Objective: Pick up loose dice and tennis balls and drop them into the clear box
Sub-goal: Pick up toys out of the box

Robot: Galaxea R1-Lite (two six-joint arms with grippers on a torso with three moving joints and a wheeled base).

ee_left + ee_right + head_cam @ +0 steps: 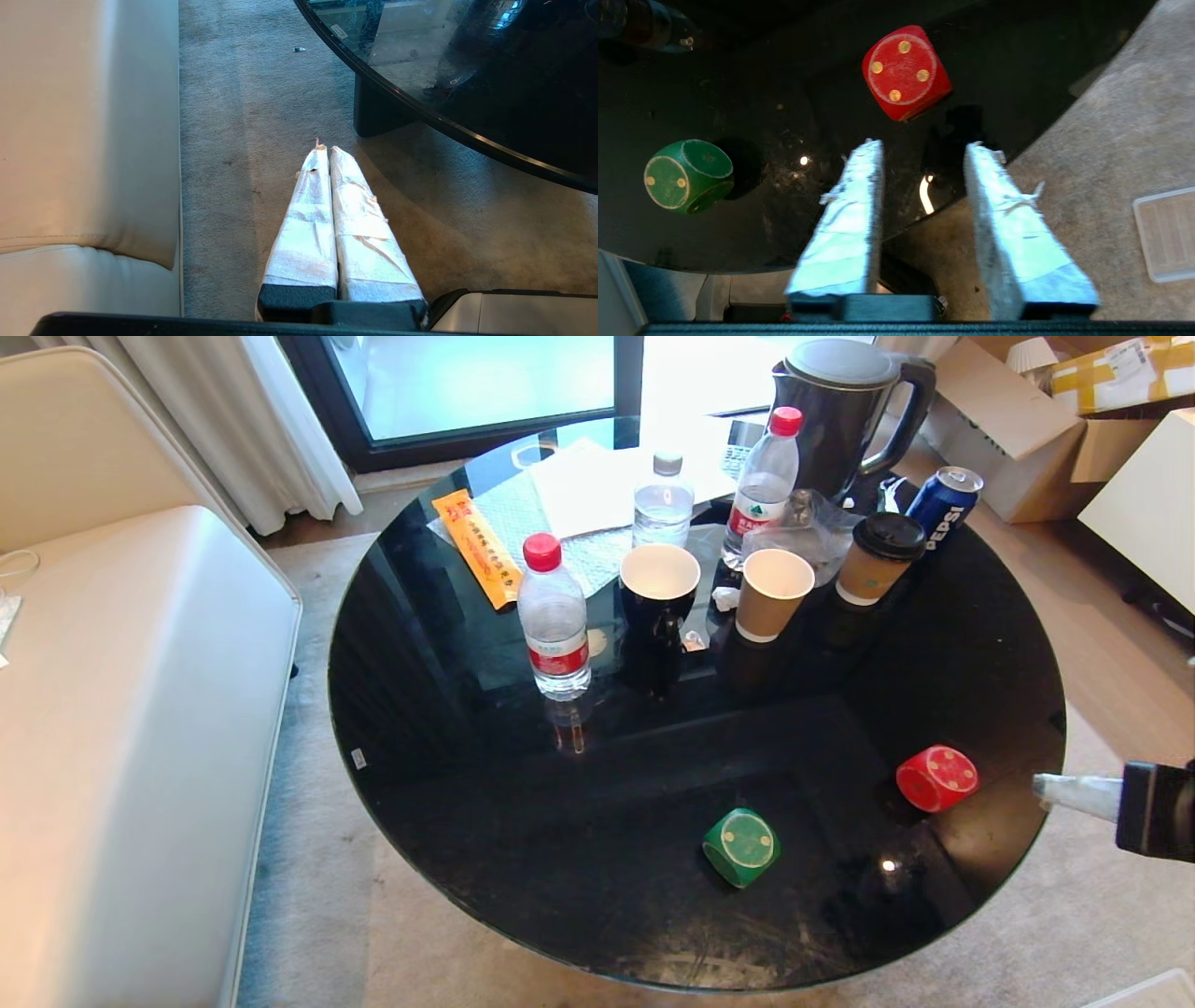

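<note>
Round black glass table (448,728) fills the head view, set on grey carpet beside a pale sofa (121,709). Far half is crowded: water bottles, paper cups, a kettle (845,411), a Pepsi can (943,504). Near half is mostly bare, which leaves the two loose dice easy to reach: green die (742,846) near the front edge, red die (936,777) close to the right edge. I see no tennis balls. A pale plastic corner shows at the bottom right of this view; I cannot tell whether it is the clear box. Right gripper (1060,789) pokes in from the right edge, just off the table rim, near the red die.

Left wrist view: left gripper (327,151) hangs over carpet between sofa and table, taped fingers pressed together, nothing between them. Parked, by my read.

Right wrist view: right gripper (922,147) has its fingers spread apart and empty, straddling the table rim. Red die (906,72) lies just beyond the tips, not touched; green die (686,176) well off to one side. A ridged clear tray (1164,233) lies on the carpet. I judge the spread is for taking the red die first.
</note>
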